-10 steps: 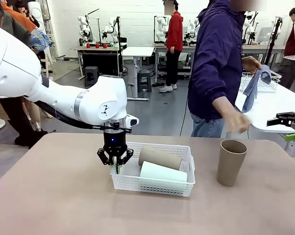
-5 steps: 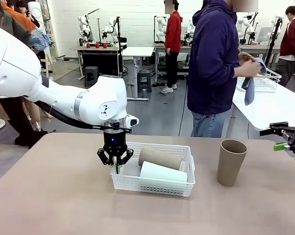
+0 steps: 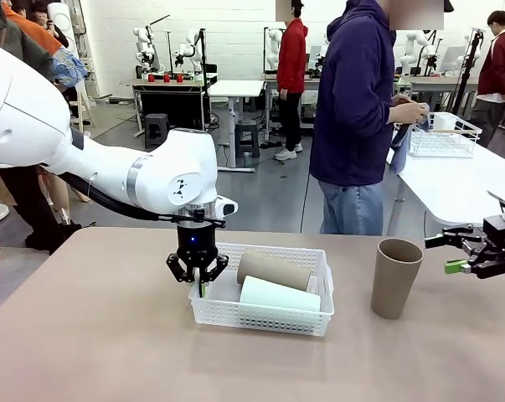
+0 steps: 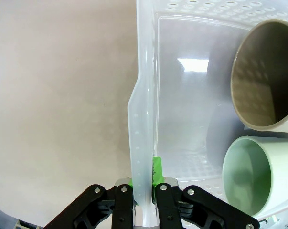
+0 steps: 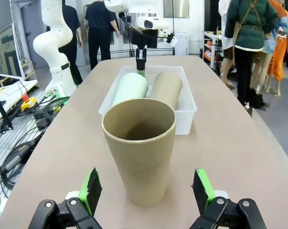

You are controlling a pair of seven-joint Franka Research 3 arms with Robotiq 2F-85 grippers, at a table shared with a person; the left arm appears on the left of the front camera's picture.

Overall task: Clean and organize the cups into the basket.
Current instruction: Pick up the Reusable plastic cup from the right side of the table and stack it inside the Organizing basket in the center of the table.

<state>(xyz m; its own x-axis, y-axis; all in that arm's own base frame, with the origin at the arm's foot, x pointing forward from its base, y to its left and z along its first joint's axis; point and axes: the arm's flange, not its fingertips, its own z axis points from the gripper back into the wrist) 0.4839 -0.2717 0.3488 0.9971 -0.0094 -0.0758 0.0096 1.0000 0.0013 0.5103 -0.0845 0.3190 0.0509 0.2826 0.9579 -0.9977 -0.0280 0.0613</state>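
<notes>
Left tool (image 3: 200, 286): astride basket (image 3: 260, 322) end wall; inside, just beyond, near lying cup (image 3: 277, 295) beside far lying cup (image 3: 273, 270). Right tool (image 3: 447, 253): upright cup (image 3: 396, 276) on tabletop (image 3: 110, 352) straight ahead.

Our left arm (image 3: 93, 163) reaches in from the left with its wrist vertical. The left gripper (image 3: 199, 285) points straight down, jaws pinched on the basket (image 3: 260, 316) wall. Our right gripper (image 3: 447, 254) lies roughly level, jaws spread wide, seemingly gripping nothing.
</notes>
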